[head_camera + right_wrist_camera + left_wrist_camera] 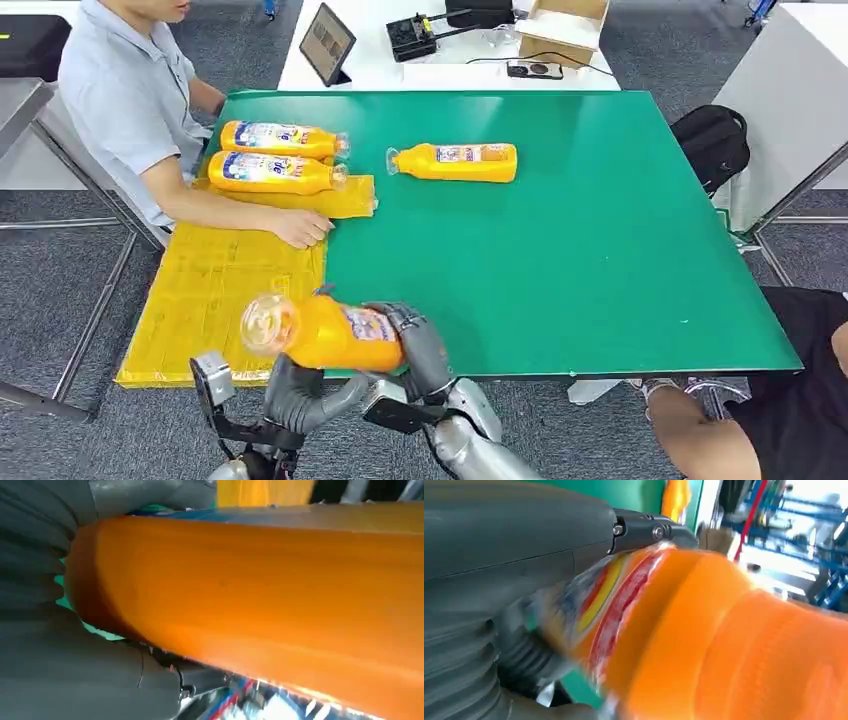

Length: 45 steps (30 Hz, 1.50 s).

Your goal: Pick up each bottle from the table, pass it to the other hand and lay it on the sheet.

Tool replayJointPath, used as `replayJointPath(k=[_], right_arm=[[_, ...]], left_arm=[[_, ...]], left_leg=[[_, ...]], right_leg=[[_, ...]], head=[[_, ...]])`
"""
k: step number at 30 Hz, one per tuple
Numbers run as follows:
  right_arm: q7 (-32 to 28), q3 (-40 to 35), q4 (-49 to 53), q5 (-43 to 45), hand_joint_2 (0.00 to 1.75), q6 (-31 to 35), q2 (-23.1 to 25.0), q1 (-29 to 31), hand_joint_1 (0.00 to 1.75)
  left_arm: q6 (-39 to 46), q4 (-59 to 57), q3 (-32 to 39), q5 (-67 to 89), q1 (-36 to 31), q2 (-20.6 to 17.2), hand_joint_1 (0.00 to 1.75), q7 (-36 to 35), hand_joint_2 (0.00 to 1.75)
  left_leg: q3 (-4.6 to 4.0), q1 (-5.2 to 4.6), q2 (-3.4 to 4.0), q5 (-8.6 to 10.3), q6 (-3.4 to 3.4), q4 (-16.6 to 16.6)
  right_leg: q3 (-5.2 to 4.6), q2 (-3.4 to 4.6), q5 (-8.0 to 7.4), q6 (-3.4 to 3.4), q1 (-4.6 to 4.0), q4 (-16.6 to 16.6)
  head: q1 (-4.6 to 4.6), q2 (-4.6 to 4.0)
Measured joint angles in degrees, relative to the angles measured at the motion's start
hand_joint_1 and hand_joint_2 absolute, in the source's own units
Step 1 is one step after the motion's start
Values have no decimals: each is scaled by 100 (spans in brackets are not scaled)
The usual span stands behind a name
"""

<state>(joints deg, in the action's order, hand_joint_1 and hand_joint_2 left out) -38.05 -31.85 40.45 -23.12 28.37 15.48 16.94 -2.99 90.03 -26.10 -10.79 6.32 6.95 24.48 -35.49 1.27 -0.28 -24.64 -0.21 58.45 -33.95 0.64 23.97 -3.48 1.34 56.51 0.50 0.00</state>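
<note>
From my head view, the left hand (pixel 300 392) sits under the orange bottle (pixel 325 335), so I can't make out its fingers against the body. The right hand (pixel 420 345) wraps the bottle's base, its palm side hidden. In the left wrist view the bottle (pixel 724 640) is smeared with blur and its label is unreadable. In the right wrist view the bottle (pixel 260 600) runs past the picture's edge. The person (pixel 130 100) at the counter (pixel 600 250) is cut off at the top edge.
</note>
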Motion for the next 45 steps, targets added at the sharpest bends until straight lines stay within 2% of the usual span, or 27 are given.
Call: replayJointPath(k=[9, 15, 16, 17, 18, 19, 20, 21, 30, 31, 42, 45], right_arm=[[0, -150, -260, 13, 175, -96, 247, 36, 175], [0, -310, -264, 63, 175, -161, 315, 95, 175], [0, -332, -264, 74, 175, -159, 315, 101, 175], [0, -349, -264, 98, 175, -157, 312, 107, 175], [0, -369, -264, 111, 175, -157, 312, 111, 171], [0, -385, -264, 122, 175, -155, 312, 115, 113], [0, -393, -264, 136, 175, -140, 310, 118, 14], [0, -402, -264, 155, 175, -118, 304, 119, 0], [-4, -741, -245, 413, 175, -107, 260, 113, 0], [-4, -762, -245, 420, 0, -107, 253, 112, 0], [-4, -1101, -70, 712, 0, 90, 138, 109, 0], [-4, -1228, 76, 800, 0, 319, 55, 68, 0]], left_arm=[[967, -24, -11, 1013, -55, 102, 0, 6, 175], [483, -31, 26, 286, -73, 142, 0, 39, 175], [357, -31, 50, 138, -72, 142, 49, 31, 175], [268, -31, 72, 28, -73, 140, 168, 20, 175], [222, -28, 96, -16, -72, 140, 175, 13, 175], [174, -28, 114, -55, -71, 140, 175, 4, 175], [100, -28, 124, -164, -71, 138, 175, -41, 175], [-35, -28, 148, -358, -72, 127, 175, -115, 175], [-1052, -116, 378, -1306, -133, -46, 175, -271, 175], [-1072, -122, 383, -1319, -134, -48, 175, -273, 175], [-1544, -236, 501, -2101, -190, -50, 175, -496, 175], [-1549, -325, 527, -2218, -293, -50, 175, -614, 175]], left_leg=[[-1, -2, 1, 0, 0, 0], [0, -1, 2, 0, 0, 0], [0, -1, 2, 0, 0, 0], [0, -1, 2, 0, 0, 0], [0, -1, 2, 0, 0, 0], [0, -1, 2, 0, 0, 0], [0, -1, 2, 0, 0, 0], [0, -1, 2, 0, 0, 0], [0, -1, 4, 0, 0, 0], [0, -1, 4, 0, 0, 0], [0, -1, 4, 0, 0, 0], [0, -1, 2, 1, 0, 0]], right_leg=[[0, 0, 0, 0, 2, 0], [-1, 1, 0, 0, 1, 0], [-2, 1, 0, 0, 1, 0], [-2, 1, 0, 0, 1, 0], [-2, 1, 0, 0, 1, 0], [-2, 1, 0, 0, 1, 0], [-2, 1, 0, 0, 1, 0], [-2, 1, 0, 0, 1, 0], [-3, 1, 0, 0, 1, 0], [-3, 1, 0, 0, 1, 0], [-4, 1, 0, 0, 1, 0], [-4, 0, 0, 0, 1, 0]], head=[[-2, 0], [-7, 0], [-4, 0], [-4, 0], [-7, 0], [-4, 0], [-4, 0], [-4, 0], [-4, 0], [0, 0], [-7, 0], [-4, 0]])
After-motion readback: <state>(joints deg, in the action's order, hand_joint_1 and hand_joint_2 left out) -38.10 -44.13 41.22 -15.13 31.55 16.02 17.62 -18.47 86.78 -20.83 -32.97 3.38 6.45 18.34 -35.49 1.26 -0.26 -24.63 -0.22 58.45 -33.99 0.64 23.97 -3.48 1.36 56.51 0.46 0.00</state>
